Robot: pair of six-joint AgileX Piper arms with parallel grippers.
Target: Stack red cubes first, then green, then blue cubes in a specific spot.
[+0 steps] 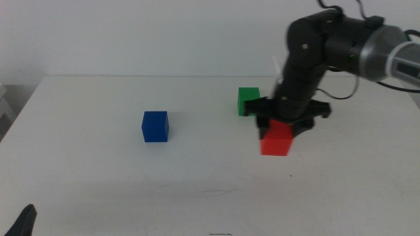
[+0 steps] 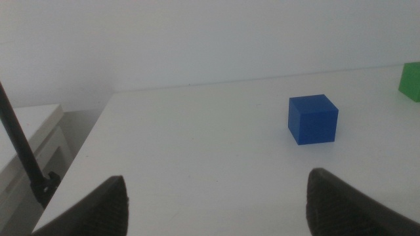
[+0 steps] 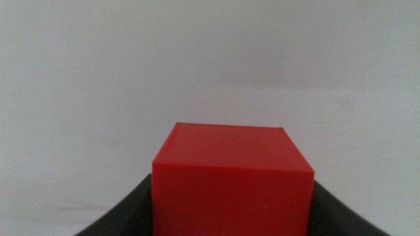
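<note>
My right gripper [image 1: 281,126] comes in from the right and is shut on the red cube [image 1: 275,141], right of the table's middle, held well above the tabletop. In the right wrist view the red cube [image 3: 231,180] fills the gap between the dark jaws. The green cube [image 1: 249,101] stands just behind and to the left of the gripper, close to it. It also shows in the left wrist view [image 2: 411,80]. The blue cube [image 1: 155,126] stands alone left of centre, ahead of my left gripper [image 2: 216,213] in its wrist view [image 2: 314,118]. The left gripper [image 1: 23,223] waits open at the bottom left corner.
The white table [image 1: 98,170] is bare between the blue cube and the red cube. Its left edge [image 2: 79,157] drops off to a lower white surface [image 2: 26,131], with a dark cable [image 2: 20,147] beside it. A white wall stands behind the table.
</note>
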